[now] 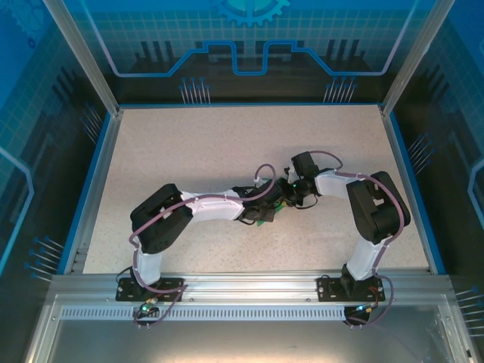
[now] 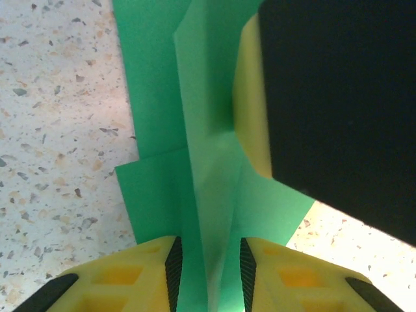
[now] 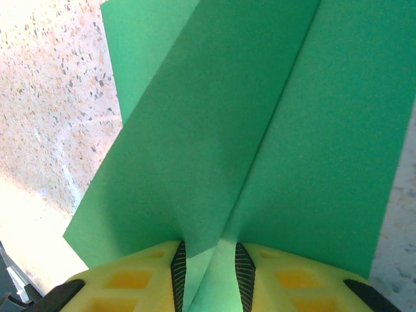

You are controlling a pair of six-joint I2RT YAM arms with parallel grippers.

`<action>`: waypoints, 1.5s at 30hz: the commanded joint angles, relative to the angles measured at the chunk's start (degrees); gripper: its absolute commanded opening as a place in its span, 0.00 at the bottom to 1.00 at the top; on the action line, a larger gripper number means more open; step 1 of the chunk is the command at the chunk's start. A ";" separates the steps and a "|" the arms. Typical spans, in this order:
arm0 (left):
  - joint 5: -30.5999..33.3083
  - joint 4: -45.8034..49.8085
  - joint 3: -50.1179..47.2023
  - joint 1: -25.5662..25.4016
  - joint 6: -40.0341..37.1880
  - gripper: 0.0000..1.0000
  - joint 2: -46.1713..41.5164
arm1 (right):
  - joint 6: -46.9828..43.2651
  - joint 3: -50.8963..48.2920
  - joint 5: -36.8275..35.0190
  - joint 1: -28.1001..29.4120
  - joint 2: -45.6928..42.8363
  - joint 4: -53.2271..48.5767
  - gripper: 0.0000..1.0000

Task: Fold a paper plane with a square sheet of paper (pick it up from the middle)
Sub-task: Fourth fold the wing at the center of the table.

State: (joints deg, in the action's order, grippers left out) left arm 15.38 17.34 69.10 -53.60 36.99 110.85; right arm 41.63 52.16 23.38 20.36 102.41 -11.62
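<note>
We see both arms reaching inward over the speckled table point(image 1: 227, 144), meeting about midway between its left and right edges and somewhat closer to the near edge than the far one. There the green sheet of paper point(image 1: 266, 219) peeks out as a small patch beneath the two wrists. From the left wrist, the sheet point(image 2: 156, 195) lies creased on the table with a paler ridge standing up along its middle. The left gripper point(image 2: 209, 273) straddles that ridge with its jaws drawn close on either side, though we cannot tell whether the pads actually press it. A yellow-and-black finger point(image 2: 253, 104) of the right gripper bears on the ridge farther along, at the upper right of that view. From the right wrist, the paper point(image 3: 260, 130) spreads out in two sloping panels that meet in a fold, and the right gripper point(image 3: 209, 266) is part open astride that fold, the paper running into the gap between its ribbed pads.
</note>
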 commanded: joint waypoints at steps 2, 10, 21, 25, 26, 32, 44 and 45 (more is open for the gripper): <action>2.64 3.18 1.89 -0.53 -1.39 0.33 1.69 | 0.65 0.13 -2.64 0.29 2.28 -1.83 0.30; 4.39 4.91 2.83 -0.98 -1.29 0.30 2.90 | 0.89 -0.17 -2.40 -0.07 2.27 -1.63 0.30; 4.31 4.49 2.44 -0.94 -0.53 0.19 1.31 | 0.91 -0.66 -1.86 -0.74 2.10 -1.12 0.30; 3.16 3.78 1.76 -0.68 0.17 0.15 0.47 | 0.91 -1.09 -0.40 -1.26 1.60 -0.12 0.31; 2.78 3.54 1.62 -0.46 0.40 0.13 0.26 | 0.87 -1.21 0.07 -1.41 1.33 0.22 0.31; -2.87 -0.15 -0.96 1.15 1.97 0.06 -2.03 | 0.09 -2.89 2.66 -2.72 -2.37 2.27 0.34; -22.16 -19.10 -11.40 7.48 9.85 0.06 -5.40 | -3.24 -3.74 5.81 -3.48 -4.23 3.77 0.39; -23.28 -20.48 -12.12 7.86 10.56 0.06 -5.17 | -3.31 -3.59 6.10 -3.40 -4.02 3.79 0.39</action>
State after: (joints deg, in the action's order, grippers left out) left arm -1.26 3.25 58.85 -46.54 44.10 106.50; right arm 39.83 49.06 27.22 17.47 99.09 -8.71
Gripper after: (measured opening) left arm 0.069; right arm 0.391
